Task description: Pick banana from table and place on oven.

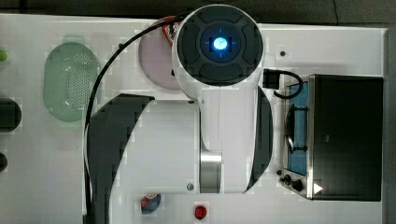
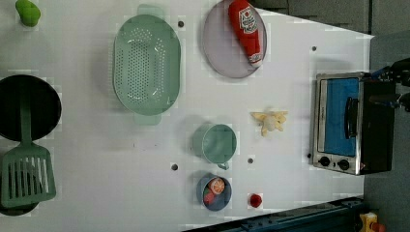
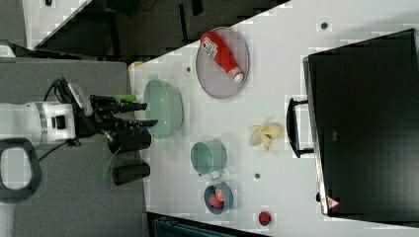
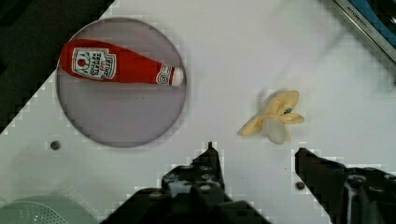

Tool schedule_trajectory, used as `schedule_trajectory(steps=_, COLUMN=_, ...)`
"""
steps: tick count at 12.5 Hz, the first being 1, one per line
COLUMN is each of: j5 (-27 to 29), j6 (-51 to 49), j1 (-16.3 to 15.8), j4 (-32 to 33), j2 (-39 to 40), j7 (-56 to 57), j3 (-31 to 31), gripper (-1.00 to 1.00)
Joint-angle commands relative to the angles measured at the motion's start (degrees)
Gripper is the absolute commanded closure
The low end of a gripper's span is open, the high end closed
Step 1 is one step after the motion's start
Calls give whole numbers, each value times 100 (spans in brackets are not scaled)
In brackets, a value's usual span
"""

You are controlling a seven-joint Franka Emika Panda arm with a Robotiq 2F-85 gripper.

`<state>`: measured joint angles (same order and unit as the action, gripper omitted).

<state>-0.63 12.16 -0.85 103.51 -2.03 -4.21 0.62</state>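
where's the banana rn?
The banana lies on the table, in the left view between the green cup and the oven door, below the plate holding the ketchup bottle.

Dark floor (image 3: 148,24) sat beyond the bench's far edge in the right view, with what looked like cables lying on it. Grey surface (image 3: 74,197) filled the right view's lower left, beside the bench edge. In the left view, grey panels (image 2: 329,12) ran along the top right corner, plain grey area (image 2: 387,203) down the left view's right side. Blue metal rail (image 2: 300,217) ran along the left view's bottom edge, a yellow-and-red button box (image 2: 371,223) at its end. Lighting was even, soft shadows, no windows in frame.
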Motion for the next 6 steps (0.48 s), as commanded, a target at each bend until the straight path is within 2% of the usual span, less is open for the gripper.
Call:
schedule_trajectory(steps=1, j5=-106, j6=-951, j1=153, j4=1702, j2=-2730, j7=-486, j3=201, gripper=-58)
schedule_trajectory(steps=3, j5=-105, j6=-950, j1=152, j4=1701, j2=-2733, j7=-486, j3=200, gripper=-100)
schedule_trajectory(steps=6, j5=-106, j6=-943, j1=153, j4=1732, j2=-2673, j7=-487, j3=201, gripper=-100)
